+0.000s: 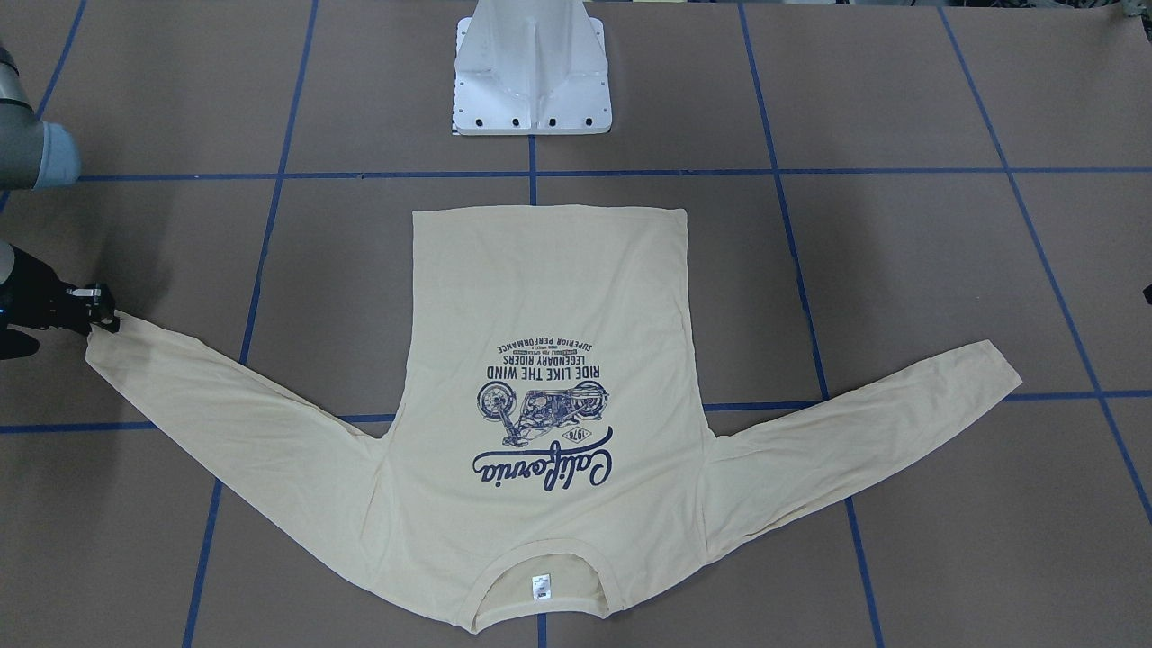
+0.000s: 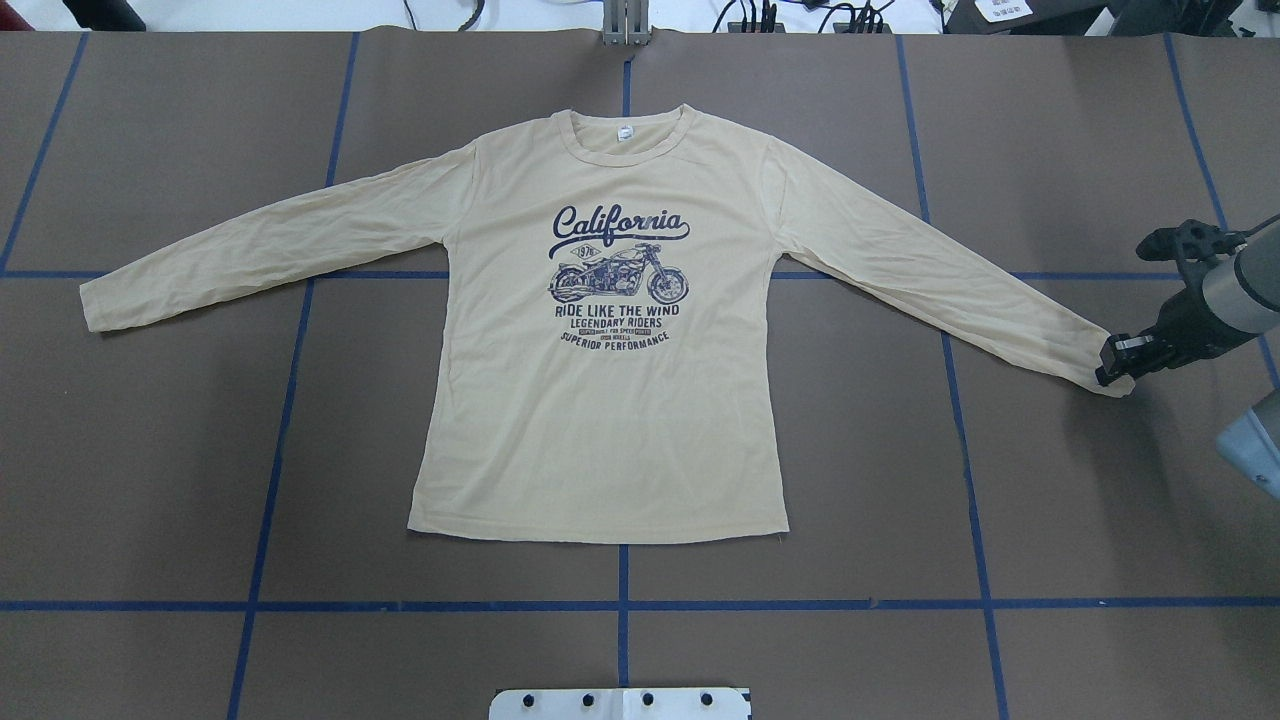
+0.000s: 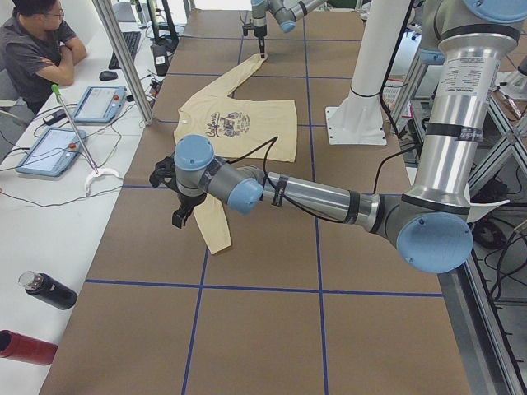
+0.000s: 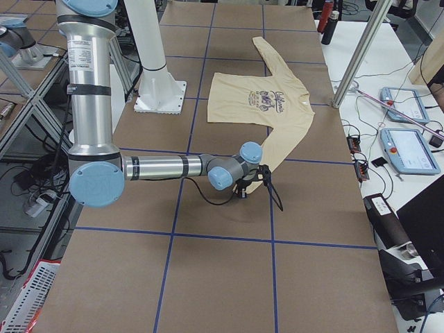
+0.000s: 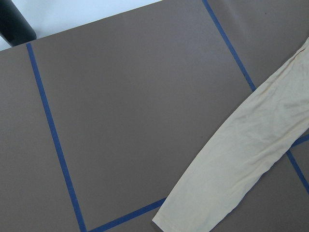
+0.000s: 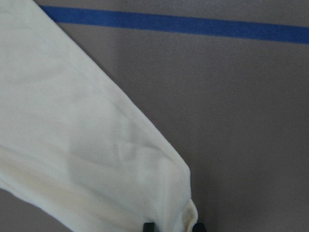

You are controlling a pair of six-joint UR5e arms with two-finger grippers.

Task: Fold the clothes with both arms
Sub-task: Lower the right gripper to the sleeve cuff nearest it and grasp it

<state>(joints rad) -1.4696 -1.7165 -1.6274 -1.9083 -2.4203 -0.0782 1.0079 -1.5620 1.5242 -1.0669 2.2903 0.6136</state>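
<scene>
Cream T-shirt point(image 2: 600, 420), one, lies flat; right end effector point(image 2: 1115, 365) is closing on one sleeve point(image 2: 950, 280).

Overhead cam sits behind the pedestal point(image 2: 620, 703), front cam opposite, both steep down. Side cams sit at table point(image 2: 1000, 500) ends. All share the T-shirt point(image 2: 600, 420).

Bright even light, soft shadows; close-up T-shirt point(image 6: 72, 125) slightly blurred.

- The grey metal right arm point(image 2: 1240, 290) with light-blue joint caps reaches in low; its black two-finger right gripper point(image 2: 1108, 370) is closing on the sleeve cuff of the pale cream-yellow T-shirt point(image 2: 600, 420).
- The grey metal left arm point(image 3: 329, 197) stretches out level, its black left gripper point(image 3: 179, 216) pointing down; how its jaws stand is unclear.
</scene>
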